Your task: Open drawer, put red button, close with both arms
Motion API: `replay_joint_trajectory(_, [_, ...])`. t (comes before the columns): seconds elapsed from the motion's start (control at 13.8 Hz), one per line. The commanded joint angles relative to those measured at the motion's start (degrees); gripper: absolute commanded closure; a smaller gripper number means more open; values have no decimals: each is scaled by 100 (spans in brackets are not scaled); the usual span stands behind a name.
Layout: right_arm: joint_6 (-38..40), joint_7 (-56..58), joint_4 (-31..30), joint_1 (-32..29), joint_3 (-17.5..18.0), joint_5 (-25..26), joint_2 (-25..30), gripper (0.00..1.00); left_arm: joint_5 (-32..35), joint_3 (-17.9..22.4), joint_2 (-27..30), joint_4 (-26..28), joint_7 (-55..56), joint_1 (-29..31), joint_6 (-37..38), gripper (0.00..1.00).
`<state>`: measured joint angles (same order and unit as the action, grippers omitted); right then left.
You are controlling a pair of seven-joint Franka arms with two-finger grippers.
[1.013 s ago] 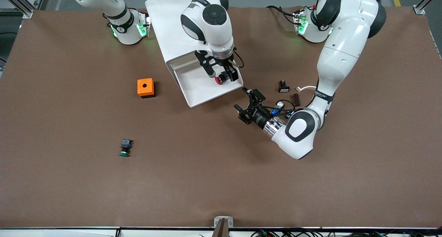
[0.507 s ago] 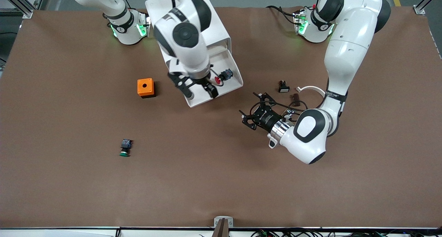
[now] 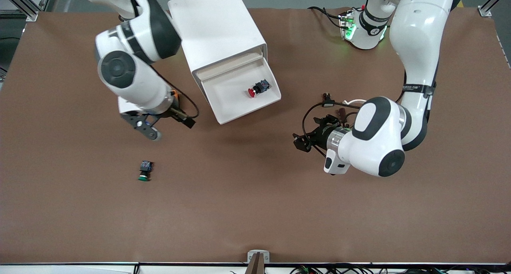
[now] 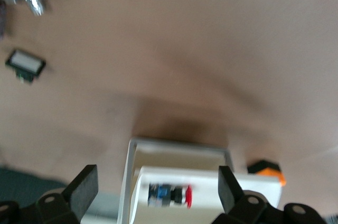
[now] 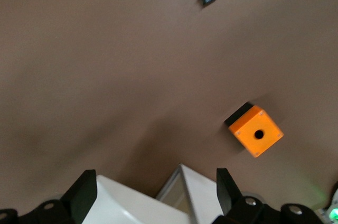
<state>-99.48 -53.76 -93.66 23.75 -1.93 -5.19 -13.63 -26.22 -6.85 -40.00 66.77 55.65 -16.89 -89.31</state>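
Inside the open drawer (image 3: 239, 94) of the white cabinet (image 3: 215, 26) I see the red button (image 3: 257, 88) lying on its side, so I judge placement done and closing next. Its long axis runs along the drawer's front lip, red cap toward the right arm's end of the bench (image 3: 255, 210), blue body toward the left arm's end. My right claw (image 3: 159, 124) is open and empty, over the bench just beside the orange box (image 5: 256, 130), near the drawer's corner. My left claw (image 3: 305, 140) hangs over the bench nearer the front camera than the drawer, fingers (image 4: 84, 189) spread, holding nothing. Next I'd bring both claws against the drawer front and push it squarely in.
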Motion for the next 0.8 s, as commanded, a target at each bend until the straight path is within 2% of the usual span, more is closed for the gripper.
replay_joint_trajectory(0.0, [367, 1082, -82, -623, 114, 123, 334, 0, 599, 26, 378, 309, -133, -226, -524, 0])
replay_joint_trajectory(0.22, [614, 2401, -82, -1291, 114, 203, 519, 0, 1240, 26, 616, 590, -37, -472, -798, 0])
replay_joint_trajectory(0.43, [755, 3746, -56, -1793, 114, 361, 634, 0, 1418, 34, 695, 748, 51, -692, -1043, 0])
replay_joint_trajectory(0.72, [807, 4846, 67, -2303, 114, 510, 669, 0, 2042, 26, 739, 1231, 779, -1132, -1956, 0])
